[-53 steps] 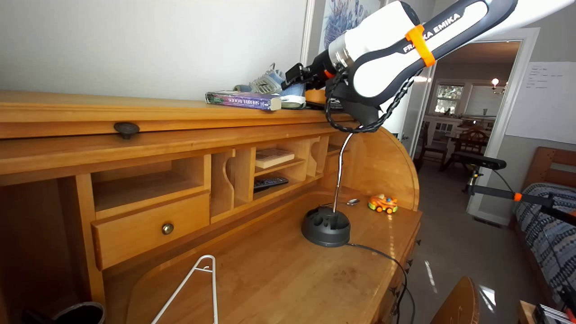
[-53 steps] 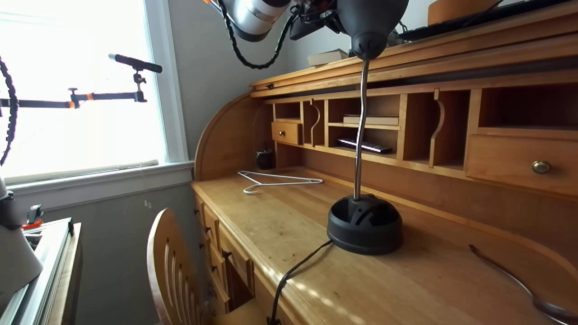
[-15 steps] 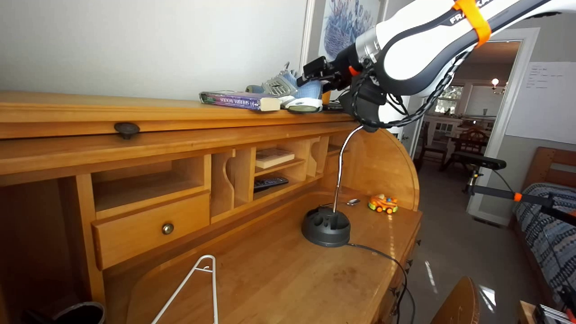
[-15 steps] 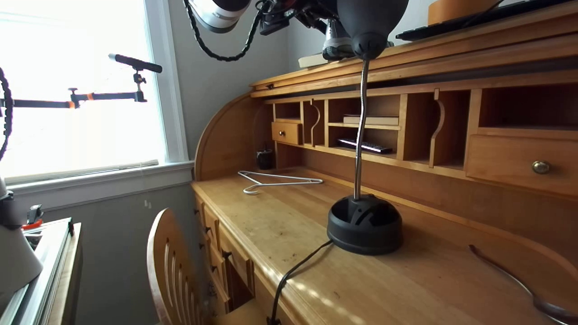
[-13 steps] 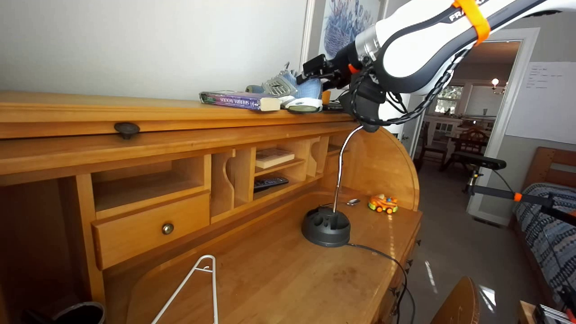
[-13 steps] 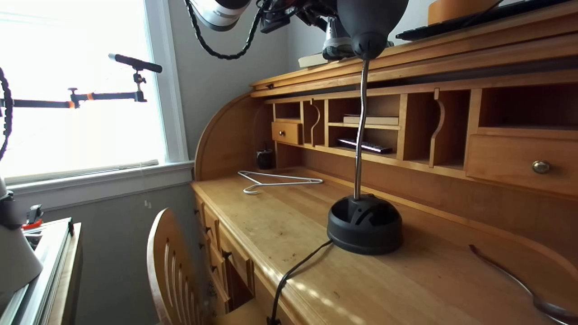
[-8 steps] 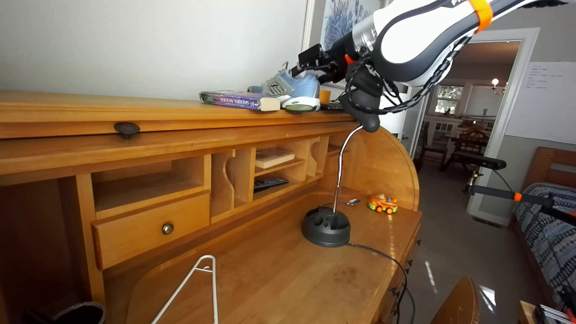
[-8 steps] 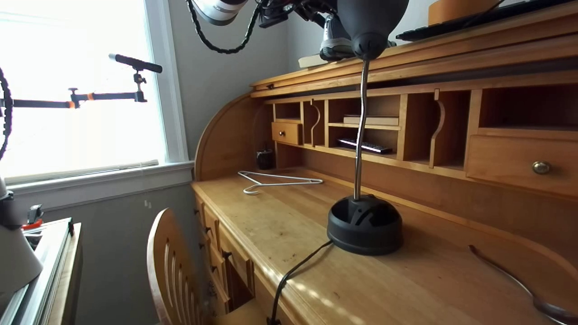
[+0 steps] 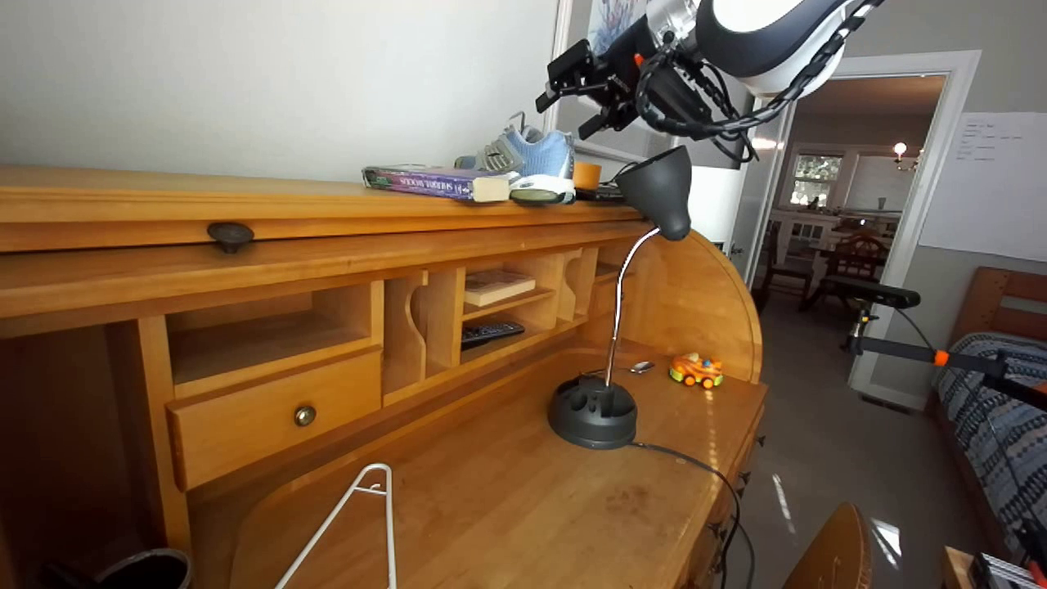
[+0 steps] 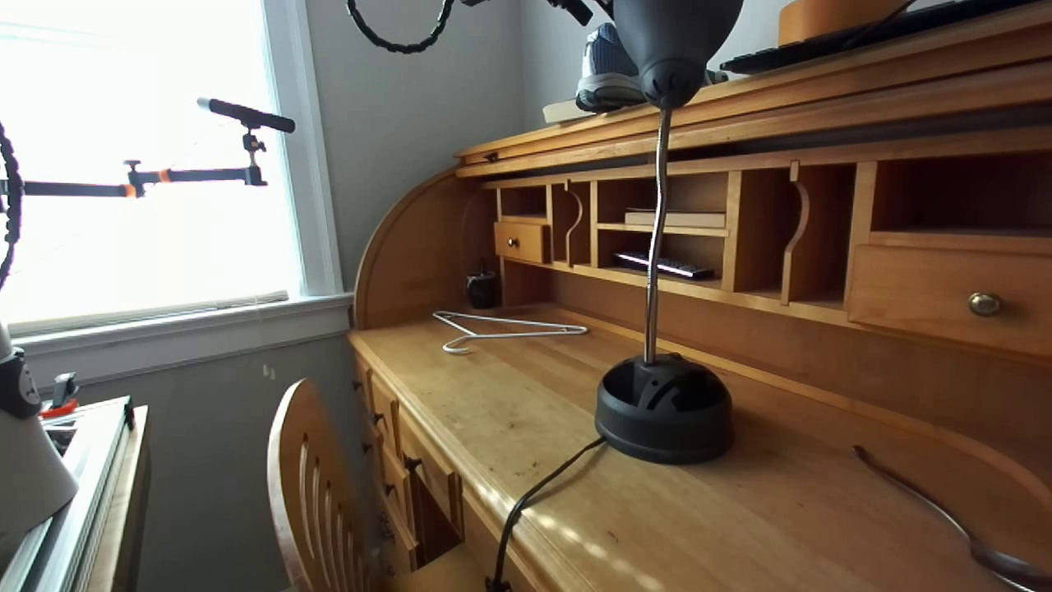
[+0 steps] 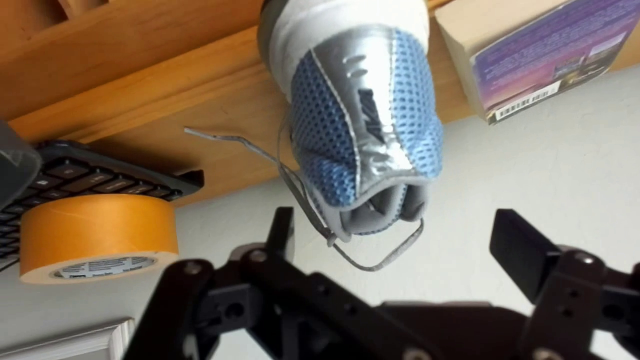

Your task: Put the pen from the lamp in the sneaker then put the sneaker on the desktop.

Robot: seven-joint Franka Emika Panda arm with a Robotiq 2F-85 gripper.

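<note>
Honey-brown surface (image 9: 523, 491) beneath a spread hand (image 9: 563, 118)

Well below the hand, the surface runs broad and wooden, with dark stains and flecks of sunlight toward its front edge. Beyond the hand are a grey wall (image 9: 245, 90), a white door frame (image 9: 908, 65) and a blue-patterned bed (image 9: 990, 409); a bright window (image 10: 148, 247) shows in an exterior view.

Two black fingers (image 11: 522, 250) stand far apart, gripping nothing. Beneath and apart from them, the sneaker (image 11: 367, 115) rests sole-down on the upper ledge (image 9: 270, 192), heel toward the hand: blue mesh, silvery heel strip, white sole, grey laces trailing. Lower than the hand and to one side is the black cone head of the lamp (image 9: 595, 419); a silver gooseneck joins it to a round base on the surface.

In an exterior view that head hides part of the sneaker. Beside the sneaker, a purple-covered paperback (image 11: 555, 60) lies flat; on the sneaker's other side, orange tape (image 11: 95, 225) sits on or by a black keyboard (image 11: 100, 181). Far below the hand are an orange toy car (image 9: 696, 370) and a white hanger (image 10: 526, 335).
</note>
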